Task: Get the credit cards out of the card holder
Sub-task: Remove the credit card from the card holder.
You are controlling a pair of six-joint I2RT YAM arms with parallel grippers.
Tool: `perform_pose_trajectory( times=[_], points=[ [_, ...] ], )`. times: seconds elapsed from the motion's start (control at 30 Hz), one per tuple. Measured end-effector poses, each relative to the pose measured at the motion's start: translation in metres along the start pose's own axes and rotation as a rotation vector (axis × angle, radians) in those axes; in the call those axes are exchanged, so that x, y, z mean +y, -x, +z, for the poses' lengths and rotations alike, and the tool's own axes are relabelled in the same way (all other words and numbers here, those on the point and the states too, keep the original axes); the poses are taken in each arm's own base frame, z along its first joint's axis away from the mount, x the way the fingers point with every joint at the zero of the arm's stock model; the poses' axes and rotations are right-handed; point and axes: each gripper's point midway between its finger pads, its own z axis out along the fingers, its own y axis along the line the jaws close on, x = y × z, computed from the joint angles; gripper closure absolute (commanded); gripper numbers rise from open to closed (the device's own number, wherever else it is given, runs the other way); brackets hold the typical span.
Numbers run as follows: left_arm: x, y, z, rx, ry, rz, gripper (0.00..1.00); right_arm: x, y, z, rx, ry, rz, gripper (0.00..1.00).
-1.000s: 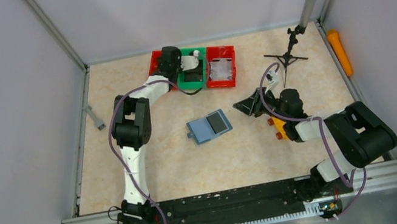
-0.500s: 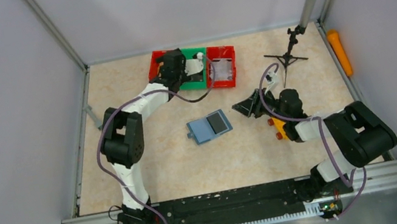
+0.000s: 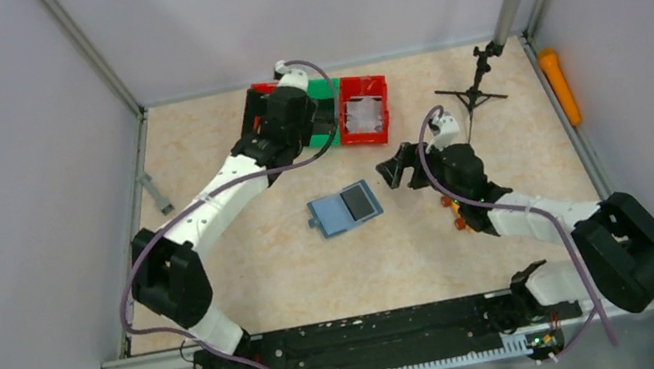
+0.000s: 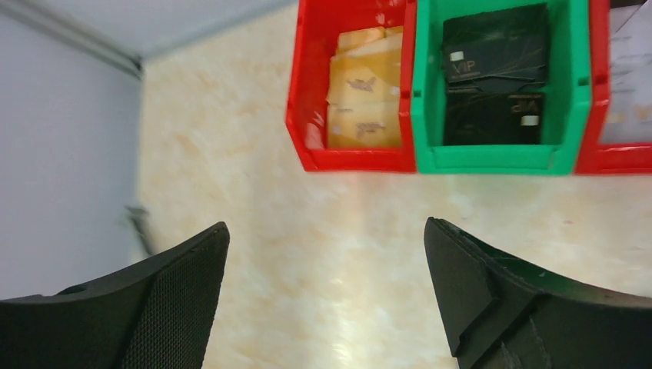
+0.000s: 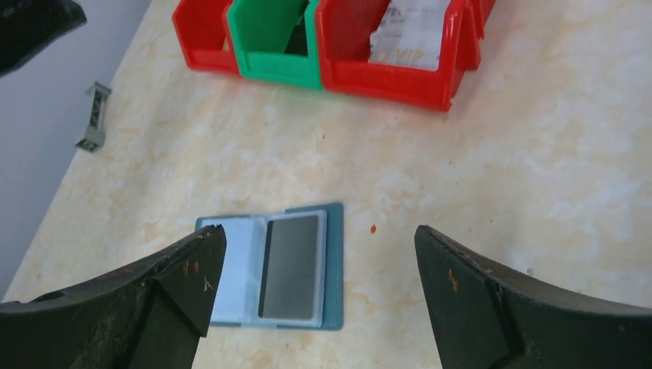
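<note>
Now, nearest you, your right fingers [image 5: 173, 292] stand wide apart with nothing between them, above the desk [image 5: 538, 192]. Just beyond them the card holder [image 5: 234, 269] lies open and flat at mid-desk, with one dark card [image 5: 292, 265] in its right half. Farther out, your left fingers [image 4: 177, 300] also gape wide and empty over bare desk, just short of the bins. At the far edge the green bin [image 4: 492, 159] holds two black cards [image 4: 496, 46]. A red bin [image 4: 307, 115] with yellow cards [image 4: 361, 92] sits touching its side.
</note>
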Motion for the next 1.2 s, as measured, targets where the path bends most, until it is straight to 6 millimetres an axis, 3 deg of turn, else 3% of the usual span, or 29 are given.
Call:
perform_pose_trajectory(
  times=[0.13, 0.27, 0.37, 0.43, 0.53, 0.7, 0.87, 1.07, 1.2],
  points=[
    [-0.012, -0.033, -0.021, 0.074, -0.052, -0.336, 0.01, -0.002, 0.014, 0.000, -0.059, -0.096, -0.047, 0.05],
    [-0.047, -0.111, -0.045, 0.171, -0.179, -0.490, 0.01, -0.020, 0.011, -0.002, -0.052, -0.231, -0.108, 0.03],
    [-0.076, -0.168, -0.057, 0.284, -0.262, -0.524, 0.01, -0.009, 0.010, 0.003, -0.012, -0.272, -0.165, 0.02],
    [-0.092, -0.189, -0.063, 0.344, -0.313, -0.539, 0.01, 0.008, 0.019, 0.011, 0.004, -0.265, -0.202, 0.02],
    [-0.109, -0.189, -0.065, 0.366, -0.387, -0.576, 0.01, 0.025, 0.036, 0.015, -0.016, -0.236, -0.257, 0.02],
    [-0.135, -0.182, -0.064, 0.379, -0.504, -0.621, 0.01, 0.018, 0.036, 0.014, -0.016, -0.267, -0.282, 0.01],
    [-0.153, -0.179, -0.066, 0.408, -0.616, -0.668, 0.04, 0.017, 0.017, 0.022, 0.024, -0.228, -0.287, 0.01],
    [-0.160, -0.171, -0.065, 0.408, -0.706, -0.716, 0.12, -0.001, -0.033, 0.017, 0.112, -0.182, -0.306, 0.02],
    [-0.170, -0.165, -0.069, 0.409, -0.792, -0.754, 0.23, -0.003, -0.037, 0.020, 0.119, -0.182, -0.311, 0.02]
  ],
)
